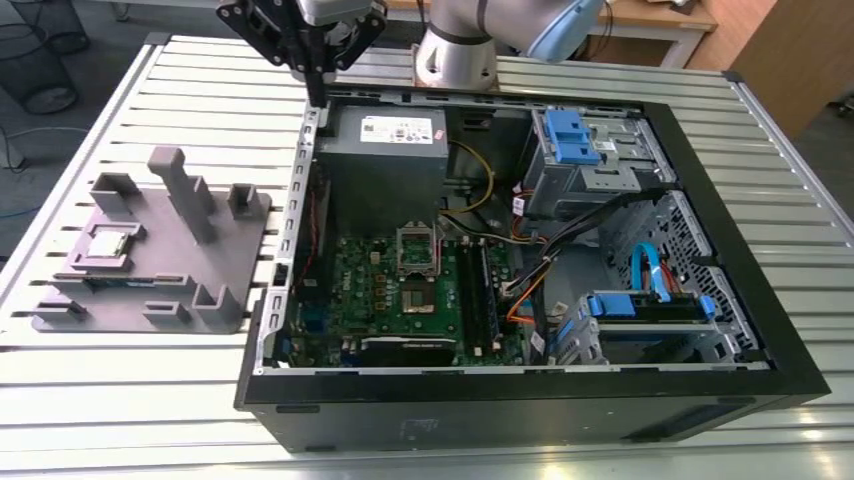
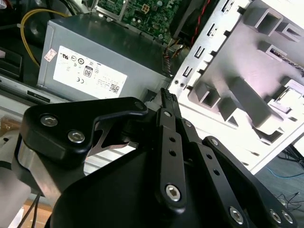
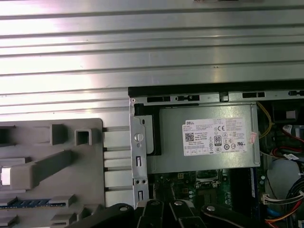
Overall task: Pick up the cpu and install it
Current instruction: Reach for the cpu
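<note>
Black claw (image 2: 167, 95) is sitting pinched closed on nothing, hovering over the 11 o'clock corner of the case (image 1: 534, 405) in the exterior view. Meanwhile the cpu (image 1: 112, 241) is lying in the grey fixture (image 1: 214, 275) on the worktop (image 1: 134, 400), at 9 o'clock from the case. So it's not picked up yet, and the install isn't started.

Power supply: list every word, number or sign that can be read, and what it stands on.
The white label on the power supply: "DELL", "80", "CE" and other certification signs; the fine print is too small to read.
The small pink sticker beside that label: too small to read.
</note>
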### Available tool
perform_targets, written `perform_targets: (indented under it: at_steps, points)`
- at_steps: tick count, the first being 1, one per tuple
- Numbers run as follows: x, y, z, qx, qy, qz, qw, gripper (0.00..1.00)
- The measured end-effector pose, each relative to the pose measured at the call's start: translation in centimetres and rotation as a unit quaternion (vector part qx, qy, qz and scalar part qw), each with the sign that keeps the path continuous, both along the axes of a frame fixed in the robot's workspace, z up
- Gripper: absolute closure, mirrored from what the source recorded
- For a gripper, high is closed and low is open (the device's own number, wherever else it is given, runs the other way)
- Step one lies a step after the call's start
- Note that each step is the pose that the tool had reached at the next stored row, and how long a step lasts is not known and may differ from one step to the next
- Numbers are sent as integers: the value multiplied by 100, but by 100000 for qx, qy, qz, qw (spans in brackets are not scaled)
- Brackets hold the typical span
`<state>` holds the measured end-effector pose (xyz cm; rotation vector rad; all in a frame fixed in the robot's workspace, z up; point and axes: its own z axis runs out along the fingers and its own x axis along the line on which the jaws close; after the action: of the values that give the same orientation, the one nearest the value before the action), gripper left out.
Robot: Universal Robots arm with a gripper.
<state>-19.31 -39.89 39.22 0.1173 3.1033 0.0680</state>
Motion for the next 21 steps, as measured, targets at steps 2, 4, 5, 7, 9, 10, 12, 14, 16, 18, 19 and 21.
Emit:
perform_targets:
  at_steps: [2,4,5,7,9,10,12,14,16,18,19,21]
  points:
    - [-30,0,-1,2,-21,1,100000,89]
    - [-58,0,-1,0,-33,0,100000,89]
    - [-73,0,-1,2,-40,0,100000,89]
    - [-101,0,-1,0,-48,-4,100000,89]
    - [-127,0,-2,-1,-60,-1,100000,89]
    - [-140,0,-2,2,-67,-3,100000,89]
    - [-160,0,-2,2,-71,-1,100000,89]
    - [-166,1,-3,4,-74,1,100000,89]
    - [-170,0,-2,0,-71,0,100000,89]
    - [-170,0,-2,-1,-69,2,100000,89]
    - [-173,0,-2,2,-72,-3,100000,89]
    - [-183,0,-2,3,-72,-7,100000,89]
